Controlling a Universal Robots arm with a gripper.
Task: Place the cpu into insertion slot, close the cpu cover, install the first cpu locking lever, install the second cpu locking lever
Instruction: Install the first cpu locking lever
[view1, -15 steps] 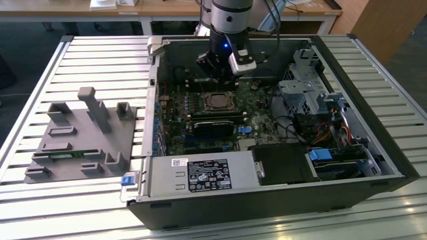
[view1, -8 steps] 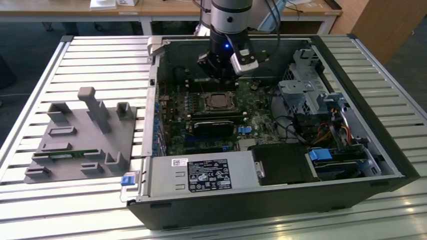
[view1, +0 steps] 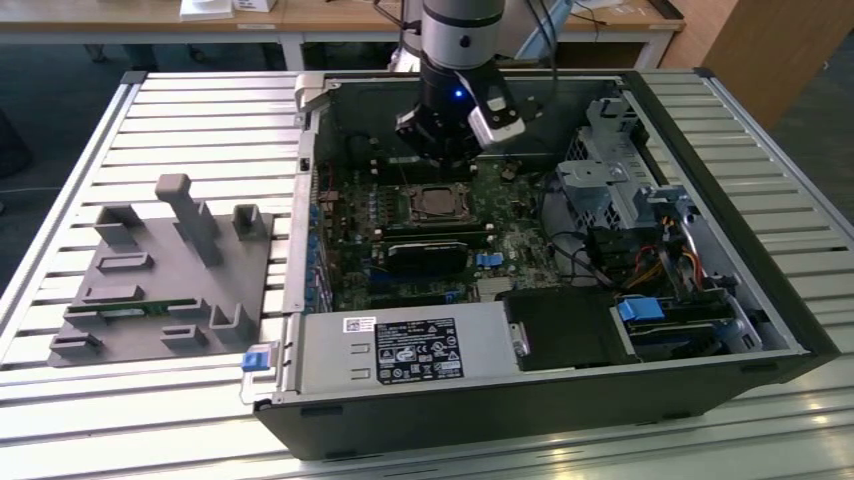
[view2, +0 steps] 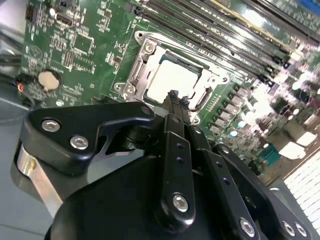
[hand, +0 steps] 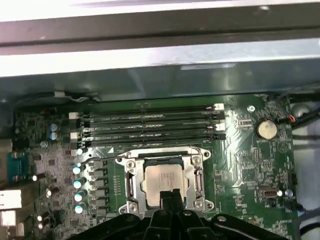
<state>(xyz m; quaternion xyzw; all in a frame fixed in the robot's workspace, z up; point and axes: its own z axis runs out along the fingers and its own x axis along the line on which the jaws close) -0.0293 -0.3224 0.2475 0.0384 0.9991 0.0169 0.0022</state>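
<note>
cpu (hand: 162, 179) sits flat in the insertion slot (view1: 415, 205) on the green motherboard (hand: 240, 165), inside the open computer case (view1: 747, 300) on the slatted surface (view1: 200, 100). Its silver top shows through the square window of the cpu cover (hand: 196, 180), which looks to be lying down around the chip. Can't tell whether the locking levers are latched.

Handling, as a judgement: the chip is light, rigid and thin, with a smooth, slippery metal lid. The contacts beneath it are fragile, so take it by opposite edges and keep it level, with no sliding. The cover is thin stiff sheet metal on a hinge; push it on the frame bar, not on the chip.

gripper (view2: 176, 99) hangs low over the socket. In both wrist views the tips line up with the near edge of the chip. fingers (view2: 174, 125) are pressed together with nothing between them. Tips look very close to the chip or cover edge; contact can't be told.

Nearby: memory slots (hand: 150, 125) just beside the socket, coin cell battery (hand: 265, 129) well apart, grey fixture tray (view1: 160, 280) outside the case.
</note>
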